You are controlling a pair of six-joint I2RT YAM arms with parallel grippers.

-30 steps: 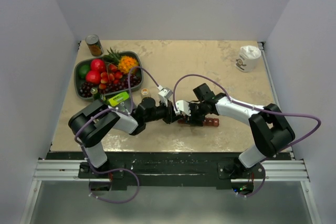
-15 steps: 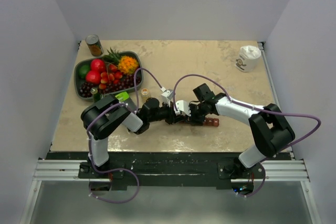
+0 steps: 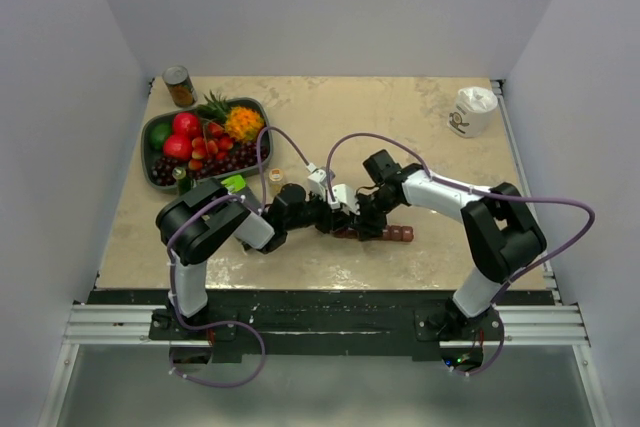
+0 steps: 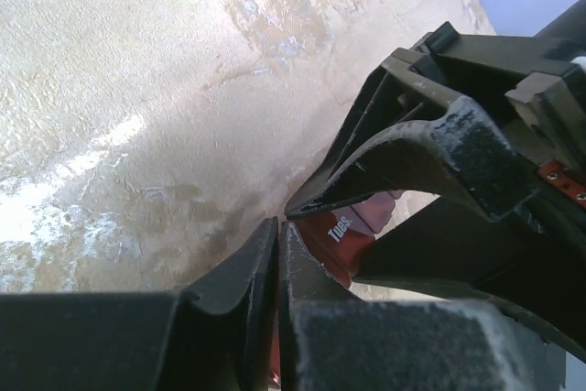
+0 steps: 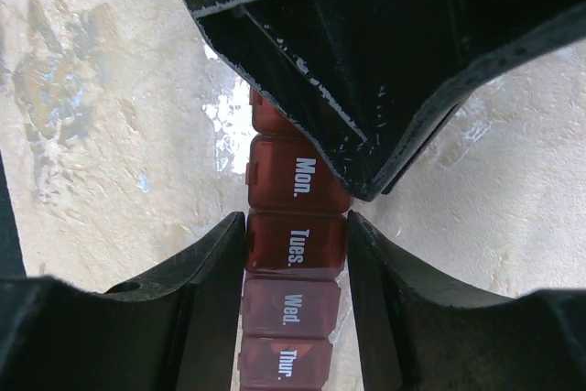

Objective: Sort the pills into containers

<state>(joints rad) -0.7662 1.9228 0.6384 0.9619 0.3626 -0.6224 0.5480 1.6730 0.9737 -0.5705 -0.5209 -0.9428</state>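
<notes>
Basically bracing to pop a lid. Pinching pill box (image 5: 295, 246) across its Tues. cell with right pincer (image 5: 296, 219), mid-span by the bench's (image 3: 400, 137) near edge, probably to stop sliding. Poking left pincer (image 4: 277, 226), pressed together like a wedge, at that cell's edge, likely to pry. Reaching in low from opposite sides, almost head-on. Leaving pill bottle (image 3: 276, 177) standing by the fruit bowl's (image 3: 147, 152) corner.
</notes>
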